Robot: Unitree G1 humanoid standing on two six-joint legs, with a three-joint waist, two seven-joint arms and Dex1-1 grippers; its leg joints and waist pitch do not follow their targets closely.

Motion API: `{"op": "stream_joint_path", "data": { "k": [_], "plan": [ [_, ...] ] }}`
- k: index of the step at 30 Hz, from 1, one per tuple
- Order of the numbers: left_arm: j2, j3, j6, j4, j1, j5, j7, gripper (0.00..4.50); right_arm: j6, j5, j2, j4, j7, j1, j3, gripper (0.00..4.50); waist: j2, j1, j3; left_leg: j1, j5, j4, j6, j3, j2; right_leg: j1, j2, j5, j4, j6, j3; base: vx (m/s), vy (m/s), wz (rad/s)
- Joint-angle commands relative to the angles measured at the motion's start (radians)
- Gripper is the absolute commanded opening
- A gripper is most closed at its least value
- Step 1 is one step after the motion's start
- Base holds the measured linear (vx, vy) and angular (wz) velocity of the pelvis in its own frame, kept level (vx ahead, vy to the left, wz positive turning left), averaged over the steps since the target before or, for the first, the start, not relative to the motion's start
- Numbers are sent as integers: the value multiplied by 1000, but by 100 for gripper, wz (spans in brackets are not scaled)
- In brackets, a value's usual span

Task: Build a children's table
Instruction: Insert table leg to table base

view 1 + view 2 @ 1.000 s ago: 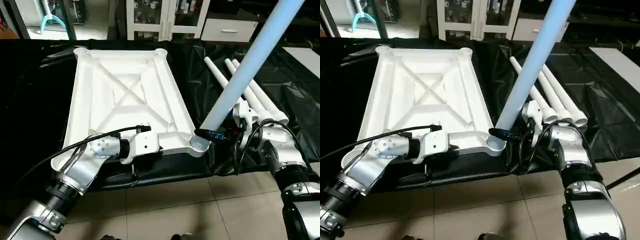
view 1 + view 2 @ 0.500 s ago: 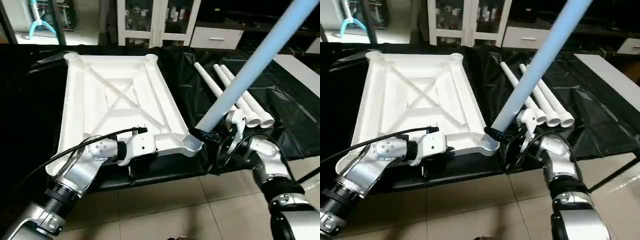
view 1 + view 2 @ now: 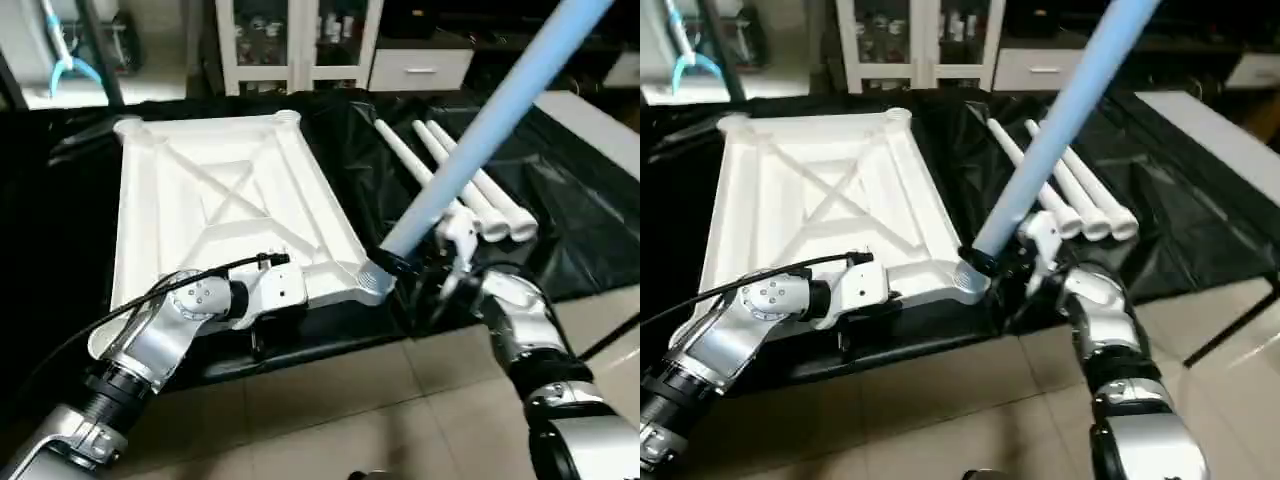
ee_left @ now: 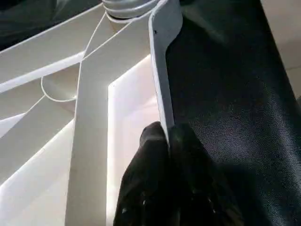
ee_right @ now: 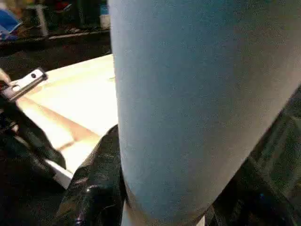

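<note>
The tabletop (image 3: 215, 215) lies underside up on a black sheet (image 3: 560, 210) covering the work surface, its X-shaped ribs facing the camera and round sockets at its corners. The left gripper (image 4: 167, 141) is shut on the tabletop's near rim, partway along the edge closest to the robot; the left wrist view shows its black fingers (image 4: 146, 179) pinching the thin white wall from both sides, one inside the tray-like underside and one outside against the sheet. The right gripper (image 3: 400, 265) grasps the lower end of one leg (image 3: 480, 130), with its jaws standing partway apart around the tube's width. That leg rises steeply up and to the right out of the head views, and its foot end sits at the near right corner socket (image 3: 372, 280); whether it is fully seated in the socket cannot be told. The right wrist view shows the leg very close, with a black finger (image 5: 94, 183) curved around its side and the tabletop's pale surface behind, detail the head views lack. The head views alone show the whole layout. Three further legs (image 3: 460, 185) lie side by side on the sheet to the right of the tabletop, well apart from the left gripper. White cabinets (image 3: 290, 40) stand beyond the far edge, and tiled floor (image 3: 330, 410) lies in front. The raised leg crosses in front of the three lying legs and hides part of them.
</note>
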Motion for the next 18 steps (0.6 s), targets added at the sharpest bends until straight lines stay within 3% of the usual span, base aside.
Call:
{"op": "stream_joint_path", "data": {
  "k": [1, 2, 3, 4, 5, 6, 7, 8, 9, 10, 11, 12, 13, 14, 15, 16, 17, 18],
  "plan": [
    [21, -38, 0, -9, 17, 28, -38, 0, 84, -112, -48, 121, -146, 81, 6, 186, 41, -17, -2, 33, -921, -142, -65, -36, 33, 13, -12, -551, -72, -62, -38, -54, 9, -12],
    [20, -38, 6, -12, 18, 26, -40, 0, 90, -121, -42, 114, -157, 88, 16, 186, 58, 2, 4, 2, -948, -184, -63, -32, 50, 62, -10, -423, 2, -77, -32, -65, 1, -8],
    [21, -38, 11, -16, 20, 23, -44, 0, 103, -131, -34, 106, -163, 93, 29, 186, 76, 48, 5, -43, -988, -240, -68, -6, 73, 108, 1, -270, 129, -88, -9, -82, -40, 3],
    [21, -38, 12, -17, 21, 23, -44, 0, 105, -131, -33, 106, -163, 92, 30, 186, 62, 69, 10, -35, -971, -251, -57, 9, 79, 86, 0, -256, 146, -80, 22, -82, -40, 3],
    [22, -38, 17, -20, 24, 20, -46, 0, 118, -136, -29, 105, -168, 91, 38, 186, 42, 66, 7, 4, -898, -222, -50, 18, 60, 47, -8, -373, 110, -67, 54, -27, -129, 13],
    [22, -37, 21, -21, 26, 20, -45, 0, 128, -138, -28, 105, -172, 87, 41, 186, 3, 74, 4, 109, -373, 51, 5, -5, -30, -85, -130, -1097, -126, -12, 98, 52, -138, -2],
    [22, -37, 23, -20, 27, 20, -44, 0, 133, -139, -27, 106, -175, 83, 44, 186, 6, 75, 5, -13, -178, 5, 28, -47, -20, 34, -148, -1065, -82, -28, 114, 52, -138, -2],
    [22, -37, 23, -20, 27, 20, -44, 0, 133, -139, -27, 106, -175, 83, 44, 186, 10, 87, -7, -47, -144, -46, 9, -55, -8, 75, -120, -908, -48, -41, 99, 108, -47, -42],
    [16, -29, 44, -25, 33, 20, -33, 0, 161, -145, -28, 109, -198, 74, 53, 186, 20, 80, -6, -13, -239, -83, 12, -54, 10, 24, -62, -664, -29, -92, 75, 53, -21, -30],
    [11, -24, 54, -26, 34, 19, -26, 0, 177, -148, -28, 116, -214, 67, 56, 186, 20, 74, -8, -5, -292, -85, 14, -51, 10, 21, -51, -598, -20, -116, 71, 53, -21, -30],
    [11, -24, 54, -26, 34, 19, -26, 0, 177, -148, -28, 116, -214, 67, 56, 186, 27, 72, -1, 23, -396, -84, 10, -36, 3, 2, -43, -622, -31, -140, 70, -42, -59, 15],
    [1, -15, 80, -36, 38, 15, -11, 0, 194, -160, -25, 131, -272, 57, 65, 186, 34, 68, 4, 48, -463, -74, 3, -30, -5, -13, -47, -731, -50, -122, 62, -50, -58, 20],
    [-4, -13, 86, -36, 37, 16, -3, 0, 192, -165, -25, 136, -295, 55, 67, 186, 35, 65, 1, 51, -473, -77, 1, -31, -5, -11, -48, -746, -54, -114, 58, -50, -58, 20],
    [-19, -6, 107, -38, 34, 20, 24, 0, 186, -184, -22, 151, -378, 47, 71, 186, 37, 57, 14, 33, -522, -93, -12, -46, 2, -1, -47, -771, -53, -83, 40, -60, -21, 3],
    [-35, 1, 125, -34, 28, 27, 55, 0, 182, -189, -15, 156, -439, 44, 63, 186, 35, 50, 11, 29, -555, -98, -18, -50, 3, 9, -44, -775, -61, -61, 30, -52, 22, -13],
    [-54, 8, 147, -30, 21, 37, 91, 0, 177, -194, -7, 162, -509, 42, 53, 186, 45, 37, 15, 37, -667, -111, -37, -65, 13, 11, -41, -740, -62, -40, 5, -52, 22, -13],
    [-72, 17, 167, -23, 13, 49, 132, 0, 183, -188, 5, 163, -556, 43, 41, 186, 55, 32, 17, 43, -736, -121, -45, -70, 19, 13, -35, -700, -64, -39, -7, -36, 54, -8],
    [-111, 34, 210, -10, -5, 69, 213, 0, 196, -174, 30, 170, -632, 41, 18, 186, 51, 19, 12, 36, -820, -139, -50, -78, 32, 35, -30, -559, -42, -51, -17, -60, 68, -8]
  ]
}}
